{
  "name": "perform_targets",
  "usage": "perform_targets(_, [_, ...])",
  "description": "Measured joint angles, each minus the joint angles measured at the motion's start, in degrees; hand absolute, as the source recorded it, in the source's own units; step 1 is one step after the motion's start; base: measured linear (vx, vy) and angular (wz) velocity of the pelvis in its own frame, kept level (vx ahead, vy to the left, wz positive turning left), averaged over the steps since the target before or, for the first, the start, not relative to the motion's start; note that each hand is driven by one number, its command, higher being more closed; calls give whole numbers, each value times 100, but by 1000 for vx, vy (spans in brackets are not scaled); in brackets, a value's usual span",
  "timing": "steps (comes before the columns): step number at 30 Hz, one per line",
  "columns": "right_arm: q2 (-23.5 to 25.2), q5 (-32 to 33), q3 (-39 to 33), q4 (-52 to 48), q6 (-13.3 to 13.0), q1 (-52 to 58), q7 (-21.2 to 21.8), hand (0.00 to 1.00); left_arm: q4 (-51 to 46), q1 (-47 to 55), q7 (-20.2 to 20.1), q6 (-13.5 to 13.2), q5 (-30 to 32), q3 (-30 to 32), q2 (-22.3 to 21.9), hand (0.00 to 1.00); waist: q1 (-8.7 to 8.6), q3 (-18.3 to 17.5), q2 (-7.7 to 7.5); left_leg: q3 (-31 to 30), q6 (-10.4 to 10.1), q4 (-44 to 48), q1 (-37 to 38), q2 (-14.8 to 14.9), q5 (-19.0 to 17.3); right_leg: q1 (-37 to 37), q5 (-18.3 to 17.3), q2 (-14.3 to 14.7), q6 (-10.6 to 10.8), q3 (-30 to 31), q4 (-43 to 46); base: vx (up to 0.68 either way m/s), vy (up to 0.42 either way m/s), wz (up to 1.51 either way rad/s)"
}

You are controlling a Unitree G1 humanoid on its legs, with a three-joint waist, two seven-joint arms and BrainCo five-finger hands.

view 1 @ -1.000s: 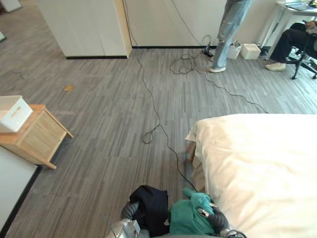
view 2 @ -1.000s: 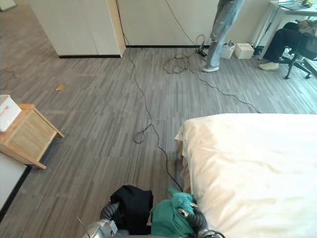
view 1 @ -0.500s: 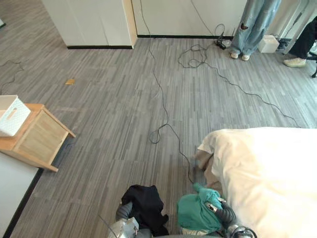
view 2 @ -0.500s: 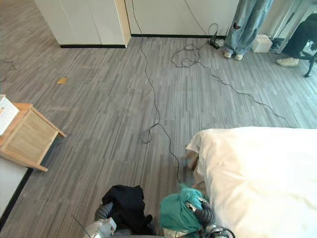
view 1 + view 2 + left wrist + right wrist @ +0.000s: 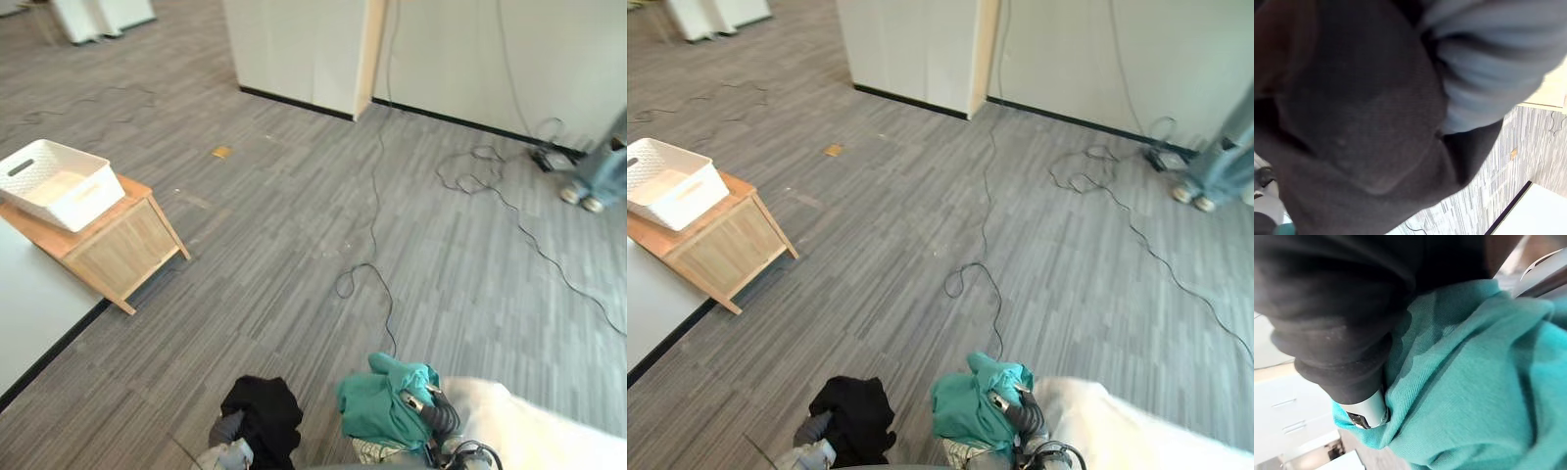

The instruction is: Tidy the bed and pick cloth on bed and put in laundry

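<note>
A black cloth [image 5: 263, 416] hangs bunched over my left hand [image 5: 225, 431] at the bottom of the eye views, and it covers the left wrist view as dark fabric [image 5: 1352, 127]. To its right, my right hand [image 5: 438, 416] is shut on a bundled teal cloth [image 5: 384, 401]. In the right wrist view a silver finger [image 5: 1369, 411] presses into the teal cloth [image 5: 1474, 382]. A white laundry basket [image 5: 57, 181] sits on a low wooden side table [image 5: 122, 245] at the left. A corner of the cream-covered bed [image 5: 549, 431] shows at the lower right.
Black cables [image 5: 377, 274] trail over the grey floor ahead. A white cabinet [image 5: 304, 49] stands at the back. A person's legs [image 5: 593, 176] are at the right edge. A white surface [image 5: 29, 304] lies at the left beside the side table.
The camera has swung left: the bed has slid off to the lower right and the side table with the basket has come further in. Both cloths stay in my hands.
</note>
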Motion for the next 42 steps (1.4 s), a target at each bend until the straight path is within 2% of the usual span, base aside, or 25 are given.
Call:
perform_targets(1, [-120, 5, 21, -112, 49, -73, -59, 100, -40, 138, 1, -15, -19, 22, -119, 100, 71, -71, 202, -179, 294, 807, -235, 257, 228, -39, -552, 205, -208, -222, 472, 653, -683, 29])
perform_targets(2, [-155, 4, 14, -68, 95, -217, -80, 100, -42, 100, 13, -3, -52, 2, -173, 100, 93, -51, 297, -277, 306, 1632, -633, 350, 539, -19, -686, 302, -319, -227, 534, 553, -584, -17])
perform_targets(4, [-391, -4, 36, -12, 201, -615, -64, 100, -189, 36, -6, -68, -263, 20, -367, 100, 158, 55, 571, -627, 234, 4157, -2054, 740, 1721, 404, -890, 809, -620, -332, 159, 489, -500, -36])
perform_targets(6, [-404, -15, 26, 151, 199, -812, -72, 100, -233, -17, -16, -95, -443, 58, -336, 100, 192, 159, 489, -713, 185, 5145, -2574, 398, 1643, 986, -1051, 1009, -877, -280, -151, 516, -438, -39])
perform_targets(8, [-417, -13, 25, 199, 195, -854, -14, 100, -252, -20, -140, -229, -593, 102, -323, 100, 354, 230, 379, -569, 4, 5083, -2880, -238, 1415, 1668, -1124, 1177, -1049, -150, -671, 442, -338, -52])
perform_targets(11, [-467, -146, 35, 135, 224, -867, 236, 100, -473, 143, -118, -313, -865, 279, -447, 100, 579, 242, 366, 243, -320, 3374, -3418, -975, 1168, 2288, -1178, 1417, -1180, 2, -1424, 416, -219, -50])
perform_targets(15, [-474, -458, 37, -62, 489, -704, 337, 100, -622, 278, 31, -322, -1179, 289, -468, 100, 580, 250, 323, 2787, -242, 1267, -3491, -1110, 1237, 3321, -1331, 1807, -913, -631, -2349, 590, -213, 49])
perform_targets(16, [-467, -457, 34, -66, 504, -693, 309, 100, -613, 256, 33, -313, -1187, 286, -475, 100, 584, 246, 279, 3534, 21, 866, -3338, -1237, 1227, 3563, -1450, 1945, -708, -1023, -2368, 585, -185, 134])
perform_targets(17, [-472, -446, 31, -66, 544, -721, 283, 100, -617, 249, 23, -316, -1201, 289, -480, 100, 601, 231, 301, 3658, 781, 499, -3231, -1423, 1161, 3580, -1670, 2147, -382, -1355, -1858, 585, -184, 133])
perform_targets(18, [-472, -406, 41, -65, 558, -743, 259, 100, -617, 266, 34, -319, -1202, 293, -475, 100, 641, 183, 326, 3574, 1131, 322, -3176, -1466, 1114, 3438, -1805, 2225, -279, -1453, -1312, 568, -165, 104])
perform_targets(19, [-411, -300, 50, 69, 585, -857, 186, 100, -562, 227, 83, -316, -1237, 336, -415, 100, 773, 104, 216, 3261, 1919, 243, -3194, -1440, 1500, 2934, -1980, 2097, -183, -1518, 124, 436, -136, 43])
perform_targets(20, [-407, -299, 51, 75, 589, -865, 184, 100, -559, 226, 88, -315, -1238, 340, -413, 100, 776, 104, 206, 3261, 1919, 249, -3196, -1440, 1506, 2920, -1979, 2086, -182, -1517, 152, 499, -186, 50])
perform_targets(21, [-194, -178, 146, 219, 663, -1259, 77, 100, -488, 101, 162, -369, -1328, 597, -260, 100, 886, 95, -377, 3026, 1887, 605, -3184, -1583, 1341, 1862, -1539, 1201, 77, -1574, 2751, 616, -215, 91])
perform_targets(23, [-207, -68, 79, 252, 655, -1337, -35, 100, -361, 27, 216, -447, -1304, 466, -183, 100, 687, 118, -370, 2471, 1863, 745, -2839, -1670, 1201, 1612, -1493, 486, -28, -1686, 3813, 700, -185, 157])
perform_targets(25, [-193, 24, 51, 233, 650, -1166, -230, 100, -421, -5, 325, -565, -1179, 170, -132, 100, 555, 196, -207, 1385, 1817, 672, -2167, -1616, 1190, 1576, -1613, 75, -285, -1451, 3478, 593, -198, 207])
perform_targets(29, [-3, 312, 89, 55, 485, -733, -444, 100, -684, -82, 405, -581, -845, -60, -104, 100, 415, 223, -66, -57, 1280, 477, -1784, -1258, 1080, 955, -1588, 551, -93, -100, 868, 441, -332, 199])
perform_targets(33, [20, 450, -38, -40, 426, -561, -421, 100, -672, -11, 507, -556, -634, -270, 38, 100, 411, 277, -122, -854, 811, 673, -1396, -1134, 528, 560, -447, 561, 586, 1022, -1725, 380, -472, 109])
perform_targets(35, [20, 573, -90, -228, 456, -318, -431, 100, -678, 180, 506, -557, -570, -273, 96, 100, 386, 230, -217, -1285, 586, 935, -1043, -1107, -43, 436, -345, 473, 622, 1302, -1645, 453, -605, 107])
perform_targets(36, [0, 623, -126, -324, 464, -244, -440, 100, -681, 271, 498, -553, -572, -264, 85, 100, 368, 183, -207, -1428, 521, 961, -922, -1041, -203, 358, -213, 519, 467, 1337, -1289, 512, -649, 99])
perform_targets(37, [-162, 789, -146, -409, 471, -204, -548, 100, -675, 459, 473, -453, -572, -267, 13, 100, 279, 14, -49, -1615, 459, 935, -789, -740, -333, 222, -250, 748, 353, 1128, -638, 552, -568, 93])
perform_targets(38, [-252, 909, -175, -500, 471, -236, -660, 100, -673, 546, 383, -384, -572, -278, -118, 100, 250, -103, 248, -1560, 322, 1647, -1093, -519, -170, 135, -587, 841, 127, 823, -334, 544, -536, 89])
perform_targets(39, [-295, 991, -269, -516, 463, -326, -731, 100, -672, 544, 336, -325, -573, -292, -207, 100, 214, -102, 349, -1423, 129, 2271, -1482, -400, 56, 152, -692, 870, 10, 673, -277, 511, -514, 71])
perform_targets(40, [-355, 1052, -420, -513, 451, -461, -896, 100, -673, 526, 207, -345, -589, -246, -340, 100, 206, -67, 489, -1170, -160, 3296, -1998, -188, 702, 337, -810, 937, -156, 461, -288, 451, -517, 72])
perform_targets(41, [-317, 1051, -446, -512, 417, -468, -1002, 100, -661, 450, 92, -348, -589, -238, -363, 100, 207, -21, 591, -999, -164, 4339, -2495, 1, 1475, 669, -982, 1067, -304, 339, -375, 428, -487, 62])
perform_targets(42, [-314, 1047, -481, -489, 407, -454, -1063, 100, -606, 387, 40, -362, -584, -260, -364, 100, 222, 5, 638, -998, -219, 4998, -2715, -29, 1543, 888, -1064, 1121, -416, 247, -458, 482, -420, 48])
